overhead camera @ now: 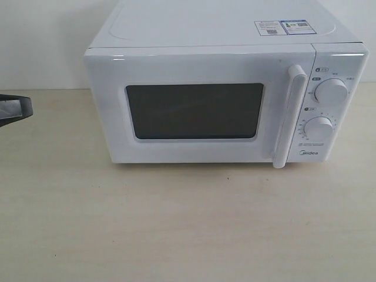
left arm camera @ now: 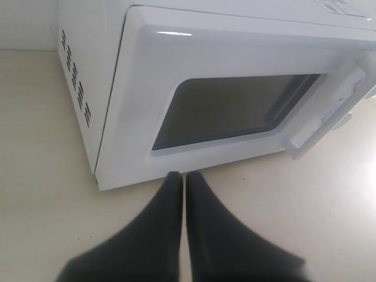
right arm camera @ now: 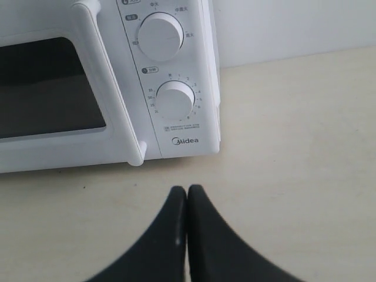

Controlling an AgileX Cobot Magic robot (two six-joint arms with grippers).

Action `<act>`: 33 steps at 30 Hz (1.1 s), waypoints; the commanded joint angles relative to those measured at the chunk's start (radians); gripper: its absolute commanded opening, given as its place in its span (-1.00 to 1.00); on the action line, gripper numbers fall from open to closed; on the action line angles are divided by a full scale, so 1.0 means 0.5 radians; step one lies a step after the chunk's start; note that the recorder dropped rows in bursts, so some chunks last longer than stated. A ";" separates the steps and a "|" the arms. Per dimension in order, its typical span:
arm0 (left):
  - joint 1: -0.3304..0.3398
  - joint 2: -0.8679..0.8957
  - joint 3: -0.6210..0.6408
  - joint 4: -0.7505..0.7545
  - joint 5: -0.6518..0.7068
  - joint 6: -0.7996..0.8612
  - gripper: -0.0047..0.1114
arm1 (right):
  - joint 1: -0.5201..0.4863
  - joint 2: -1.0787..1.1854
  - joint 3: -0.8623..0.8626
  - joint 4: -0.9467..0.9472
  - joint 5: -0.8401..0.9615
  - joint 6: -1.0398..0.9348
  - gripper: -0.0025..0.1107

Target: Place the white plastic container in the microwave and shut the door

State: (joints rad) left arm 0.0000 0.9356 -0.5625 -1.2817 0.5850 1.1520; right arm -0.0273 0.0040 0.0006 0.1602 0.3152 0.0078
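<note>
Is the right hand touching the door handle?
Apart. The right wrist view shows a strip of bare table between the shut right hand and the foot of the door handle.

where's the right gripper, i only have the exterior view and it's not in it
Observer: The right wrist view shows the right gripper shut, over the bare table in front of the dial panel of the microwave.
Operator: and the left one, i just see a dark bit at the edge
Observer: The left gripper is shut too, with nothing between its fingers. It points at the lower edge of the door.
Operator: door flush on the hinge side
Observer: Yes. In the left wrist view it lies flat against the body along that edge.
</note>
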 commanded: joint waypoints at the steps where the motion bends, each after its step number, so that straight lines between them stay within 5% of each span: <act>1: -0.003 0.001 0.011 -0.016 -0.025 0.008 -0.84 | -0.007 -0.008 -0.001 -0.005 -0.033 -0.003 -0.96; 6: -0.003 -0.029 0.011 -0.016 -0.045 0.031 -0.84 | -0.007 -0.008 -0.001 0.008 -0.033 -0.003 -0.96; 13: 0.001 -0.335 0.068 -0.043 -0.584 0.113 -0.84 | -0.007 -0.008 -0.001 0.008 -0.033 -0.003 -0.96; 18: 0.029 -1.027 0.335 -0.146 -0.990 0.105 -0.84 | -0.007 -0.008 -0.001 0.008 -0.033 -0.003 -0.96; 24: 0.037 -1.784 0.708 -0.137 -1.027 0.105 -0.84 | -0.007 -0.008 -0.001 0.008 -0.033 -0.003 -0.96; 27: 0.037 -1.871 0.840 -0.144 -1.032 0.101 -0.84 | -0.007 -0.008 -0.001 0.008 -0.033 -0.003 -0.96; 33: 0.037 -1.787 1.035 -0.245 -0.904 -0.693 -0.84 | -0.007 -0.008 -0.001 0.012 -0.023 -0.003 -0.96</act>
State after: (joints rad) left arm 0.0155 0.0280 -0.0888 -1.3708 0.0935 1.0349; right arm -0.0289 0.0040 0.0006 0.1666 0.3078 0.0078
